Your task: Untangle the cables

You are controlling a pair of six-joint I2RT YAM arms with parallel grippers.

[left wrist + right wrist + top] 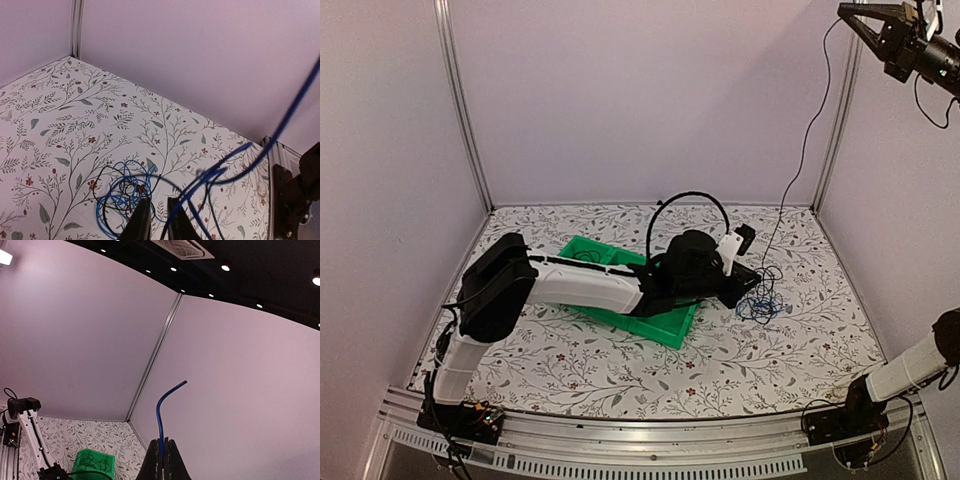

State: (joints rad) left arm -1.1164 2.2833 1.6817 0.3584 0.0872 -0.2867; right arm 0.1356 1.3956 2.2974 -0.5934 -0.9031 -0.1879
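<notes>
A tangle of thin blue and black cables (122,197) lies on the flowered table; it also shows in the top view (760,303). My left gripper (159,220) hovers just above its near edge, jaws a narrow gap apart with nothing between them; in the top view it (750,287) reaches past the green tray. A taut blue cable (295,107) rises from the tangle, crossing in front of my right finger (179,222). My right gripper (162,460) is raised high at the top right (857,18), shut on the blue cable's end (161,412), whose tip sticks out above the jaws.
A green tray (675,325) sits under my left arm, with coiled black cables in it (92,462). The back wall and right wall meet at a metal post (840,110). The right arm's base (840,420) is at the near right corner.
</notes>
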